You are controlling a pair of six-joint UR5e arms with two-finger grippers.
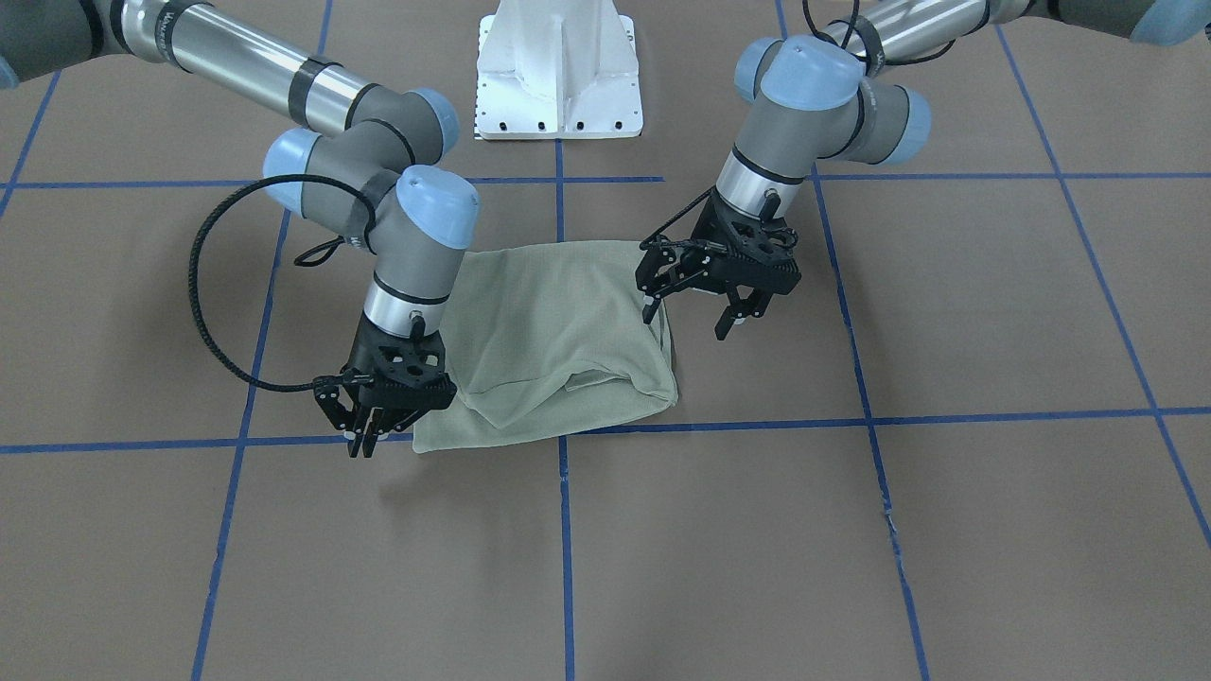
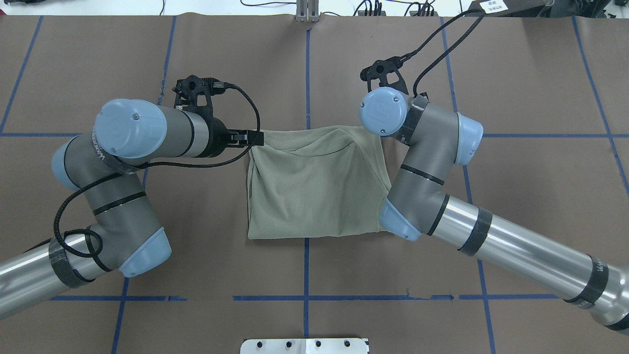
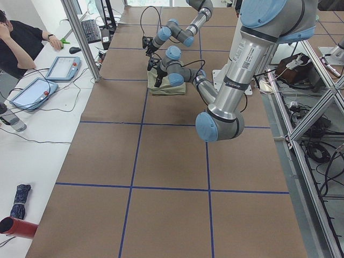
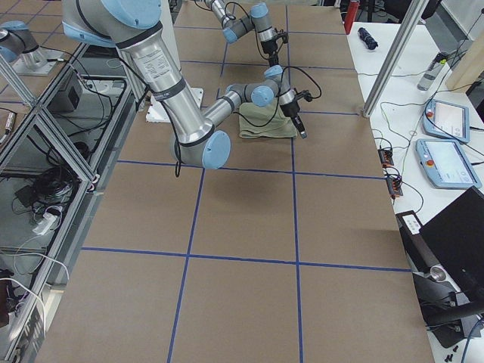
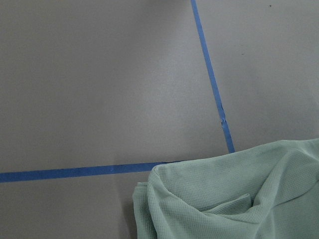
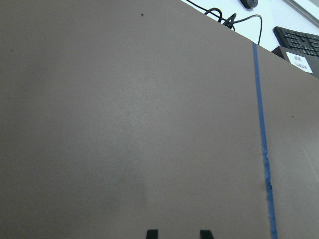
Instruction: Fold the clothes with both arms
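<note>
A pale green knit shirt (image 1: 558,331) lies folded into a rough rectangle at the centre of the brown surface (image 1: 851,530), which is gridded with blue tape lines (image 1: 565,549). Its sleeves and neckline cannot be made out among the folds.

In the front-facing view the left end effector (image 1: 689,317) hangs right of centre in the frame, at the shirt's right edge. Its fingers are spread wide and grip nothing. One fingertip (image 1: 649,310) overlaps the cloth's edge, and whether it touches is unclear.

The right end effector (image 1: 362,443) points down just beside the shirt's lower-left corner. Its fingers look close together there, but its wrist camera shows two fingertips (image 6: 152,233) cut off at the bottom edge — a narrow gap with bare surface between them. From overhead it is only partly hidden under its own wrist joint.

The left wrist camera shows only a rumpled shirt corner at lower right. White lettering on the left arm (image 2: 118,196) is too small to read.
</note>
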